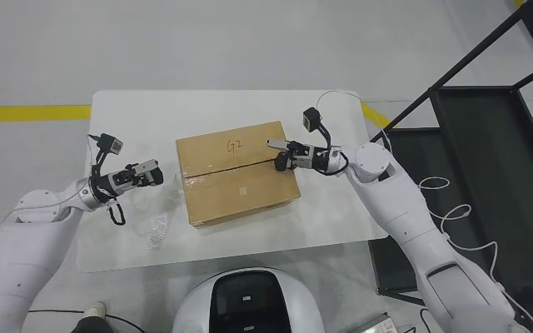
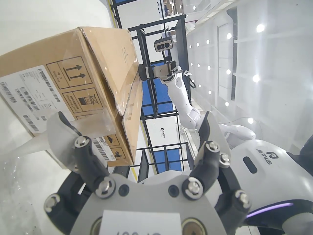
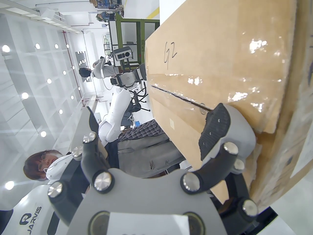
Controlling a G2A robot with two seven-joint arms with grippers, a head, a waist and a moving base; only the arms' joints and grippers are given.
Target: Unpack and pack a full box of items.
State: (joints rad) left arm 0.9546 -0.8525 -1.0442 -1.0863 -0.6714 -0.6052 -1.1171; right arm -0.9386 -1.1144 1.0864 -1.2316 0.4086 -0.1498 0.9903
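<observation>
While the box (image 1: 237, 172) sits closed on the bench (image 1: 333, 216), the top view places one claw at each end. Left wrist view: left claw (image 2: 133, 121) wide, beside the box. Right wrist view: right claw (image 3: 154, 113) wide, one finger (image 3: 215, 128) at the taped seam (image 3: 176, 94); best split squarely.

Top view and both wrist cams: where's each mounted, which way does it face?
Top view: on the robot above its arms, looking down at table and box; left arm and right arm flank the box.
Left wrist: on the left wrist, looking past its open jaws at the box's labelled end; right arm beyond.
Right wrist: on the right wrist, looking past its open jaws across the box top; left arm beyond.
Shared: all see the box; each wrist view, the other arm.
</observation>
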